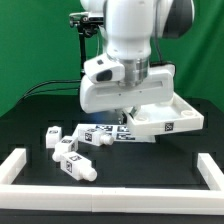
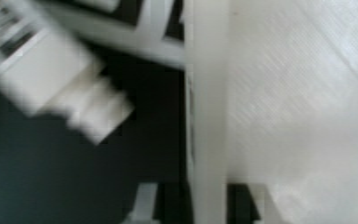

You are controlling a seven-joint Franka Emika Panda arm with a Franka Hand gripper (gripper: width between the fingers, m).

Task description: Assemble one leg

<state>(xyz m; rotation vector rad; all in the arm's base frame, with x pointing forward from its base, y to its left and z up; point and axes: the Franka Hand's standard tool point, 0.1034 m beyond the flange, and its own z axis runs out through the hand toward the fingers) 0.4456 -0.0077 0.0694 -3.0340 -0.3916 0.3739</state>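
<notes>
Four white legs with black-and-white tags lie loose on the dark table, at the exterior view's left (image 1: 60,135), centre (image 1: 100,136) and front (image 1: 78,163). The large white tabletop (image 1: 170,120) with raised rim is held up to their right. My gripper (image 1: 128,108) is at the tabletop's left edge. In the wrist view the gripper (image 2: 197,205) has its jaws on either side of the tabletop's rim (image 2: 204,120) and looks closed on it. One blurred leg (image 2: 60,80) lies beside the rim.
A low white wall runs along the table's front (image 1: 110,198) and up both sides, left (image 1: 14,165) and right (image 1: 212,165). A black stand with cables (image 1: 78,40) rises at the back, in front of a green curtain.
</notes>
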